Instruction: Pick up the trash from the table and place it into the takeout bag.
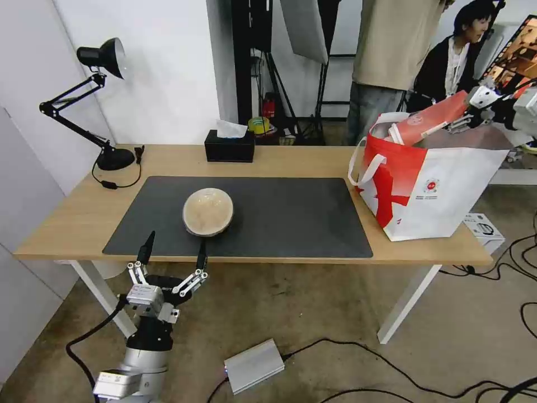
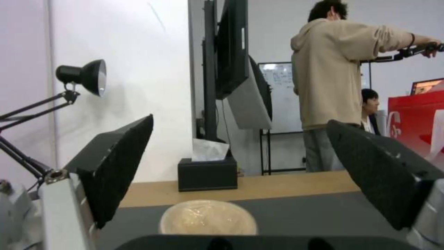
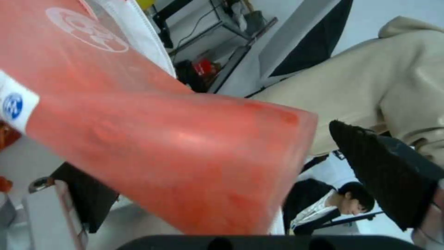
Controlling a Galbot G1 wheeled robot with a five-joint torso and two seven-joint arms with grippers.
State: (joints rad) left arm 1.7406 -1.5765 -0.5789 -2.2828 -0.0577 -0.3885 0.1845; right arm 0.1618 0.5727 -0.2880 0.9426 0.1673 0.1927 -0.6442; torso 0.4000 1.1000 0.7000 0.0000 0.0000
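A round bowl with beige contents stands upright on the dark grey mat of the table. My left gripper hovers open at the table's front edge, just in front of the bowl, with nothing between its fingers. The red-and-white takeout bag stands at the table's right end. A red cup lies tilted over the bag's mouth, lid end down inside. My right gripper is at the cup's base with its fingers spread wide around the cup; one fingertip stands clear of it.
A black tissue box sits at the table's back edge. A black desk lamp stands at the back left corner. On the floor lie a silver box and cables, and a small carton sits beside the bag's end of the table.
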